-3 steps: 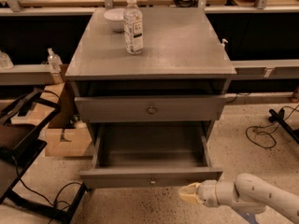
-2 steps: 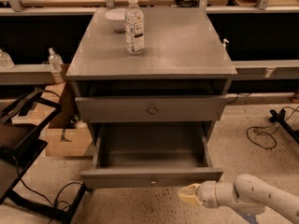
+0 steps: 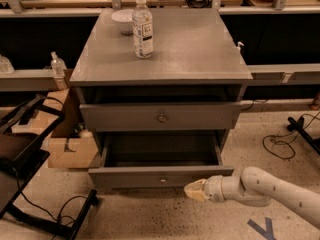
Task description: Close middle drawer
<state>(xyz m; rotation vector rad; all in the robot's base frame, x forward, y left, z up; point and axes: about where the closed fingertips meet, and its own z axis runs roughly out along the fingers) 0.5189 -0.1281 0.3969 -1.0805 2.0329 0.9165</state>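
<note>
The middle drawer (image 3: 130, 176) of the grey cabinet is pulled out, and its dark, empty inside shows from above. Its flat front carries a small round knob (image 3: 162, 180). My gripper (image 3: 194, 190), with pale yellowish tips on a white arm, is low at the right. It is right at the right part of the drawer's front, by its lower edge. The uppermost drawer (image 3: 200, 116) above also stands a little way out.
A water bottle (image 3: 142, 28) and a white bowl (image 3: 122, 20) stand on the cabinet top (image 3: 200, 49). A cardboard box (image 3: 70, 151) and a black chair frame (image 3: 30, 159) are on the floor at the left. Cables (image 3: 282, 144) lie on the floor at the right.
The middle drawer's front has moved back toward the cabinet, so less of its inside shows. My gripper has moved with it, up and a little left in the view.
</note>
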